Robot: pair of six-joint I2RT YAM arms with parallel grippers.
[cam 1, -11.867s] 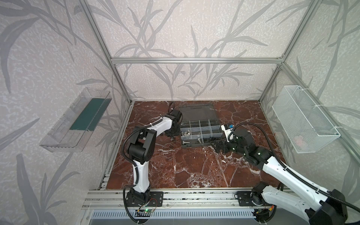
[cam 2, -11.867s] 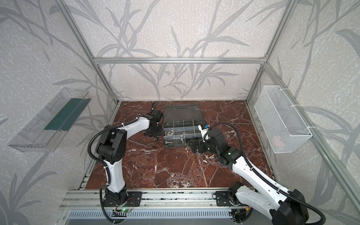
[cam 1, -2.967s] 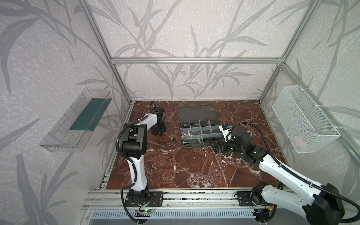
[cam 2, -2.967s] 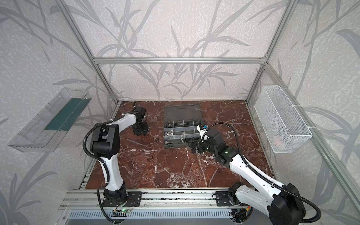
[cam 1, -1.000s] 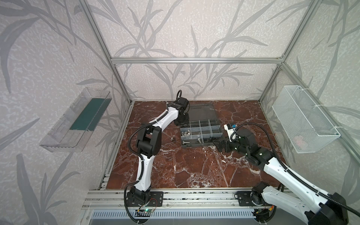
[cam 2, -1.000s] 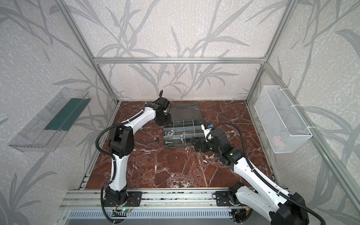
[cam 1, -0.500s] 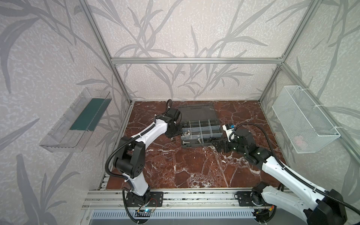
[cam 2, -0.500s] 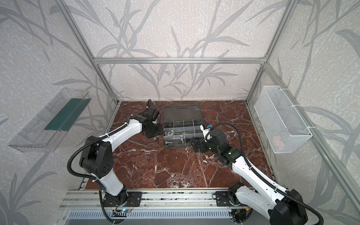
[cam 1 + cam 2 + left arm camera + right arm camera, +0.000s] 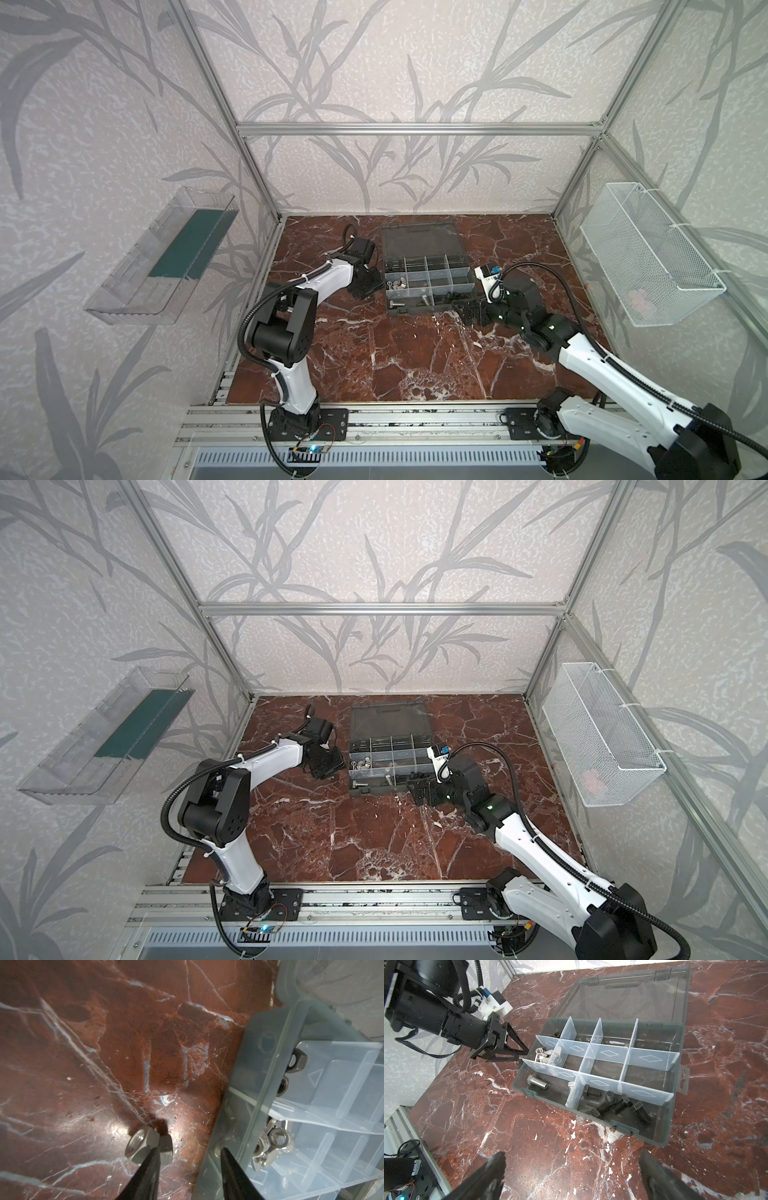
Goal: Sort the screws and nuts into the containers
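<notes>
A red-brown marble tabletop (image 9: pixel 415 353) with white veins lies inside an aluminium-framed booth with leaf-patterned walls. One clear wall tray (image 9: pixel 162 257) hangs on the left wall and one white wire-mesh basket (image 9: pixel 648 257) on the right.

One grey organizer case (image 9: pixel 660 1132) stands at back centre, its lid (image 9: pixel 623 999) lying open.

The left wrist view shows the left gripper (image 9: pixel 189 1148), jaws apart and empty. One tip touches a lone silver hex nut (image 9: pixel 141 1145) on the marble, the other the case's outer wall.

The right wrist view shows the right gripper (image 9: pixel 572 1153) spread wide over bare marble. It also shows the contents:
- two silver screws (image 9: pixel 537 1082) front-left
- about five black screws (image 9: pixel 618 1104) beside them
- clustered silver nuts (image 9: pixel 542 1054) behind
- one black nut (image 9: pixel 557 1033) far-left
</notes>
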